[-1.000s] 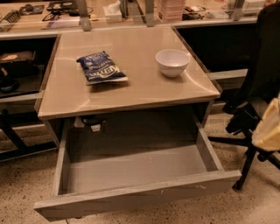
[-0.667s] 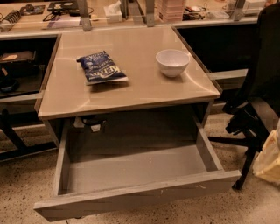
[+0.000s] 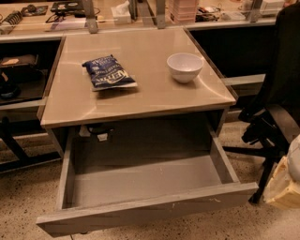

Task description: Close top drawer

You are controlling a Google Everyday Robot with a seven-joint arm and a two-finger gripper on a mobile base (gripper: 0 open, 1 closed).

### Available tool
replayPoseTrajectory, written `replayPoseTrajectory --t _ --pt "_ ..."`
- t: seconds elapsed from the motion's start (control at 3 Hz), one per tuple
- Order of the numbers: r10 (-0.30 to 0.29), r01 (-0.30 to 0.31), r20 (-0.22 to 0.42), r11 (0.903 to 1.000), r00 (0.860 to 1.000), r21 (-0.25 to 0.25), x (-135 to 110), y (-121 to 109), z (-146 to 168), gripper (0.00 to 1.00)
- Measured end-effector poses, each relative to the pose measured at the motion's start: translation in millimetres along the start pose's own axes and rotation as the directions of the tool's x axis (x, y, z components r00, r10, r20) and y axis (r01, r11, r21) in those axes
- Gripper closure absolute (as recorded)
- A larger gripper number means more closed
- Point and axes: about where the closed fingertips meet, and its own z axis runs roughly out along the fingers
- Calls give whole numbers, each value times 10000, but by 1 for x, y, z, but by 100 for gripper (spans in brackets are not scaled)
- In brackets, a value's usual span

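The top drawer (image 3: pixel 145 208) is a wide, shallow grey box pulled far out from under the tan tabletop (image 3: pixel 154 101). Its inside shows bare and its long plain front panel has small white scuffs. My gripper (image 3: pixel 287 180) shows only as a cream and white shape at the right edge, low down. It sits to the right of the drawer's front right corner and apart from it.
A blue chip bag (image 3: pixel 108 72) and a white bowl (image 3: pixel 184 66) lie on the tabletop. A black office chair (image 3: pixel 276 108) stands to the right of the drawer. A cluttered counter (image 3: pixel 140 11) runs along the back. The floor is speckled.
The cream shape of my arm has moved down along the right edge and now sits lower, near the drawer's front corner. The drawer has not moved.
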Motion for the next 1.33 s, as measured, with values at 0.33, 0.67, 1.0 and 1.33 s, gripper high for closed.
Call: replayPoseTrajectory --t 0.33,0.67,1.0,1.33 --pt "204 -190 194 9977 9996 -656 1 12 53 100" --pt "175 -122 509 9945 9986 -1038 -8 6 100 100" --pt "179 -81 714 9908 9973 -1353 -14 0 137 100" --pt "232 -87 912 9878 9956 -1554 -19 -6 166 100"
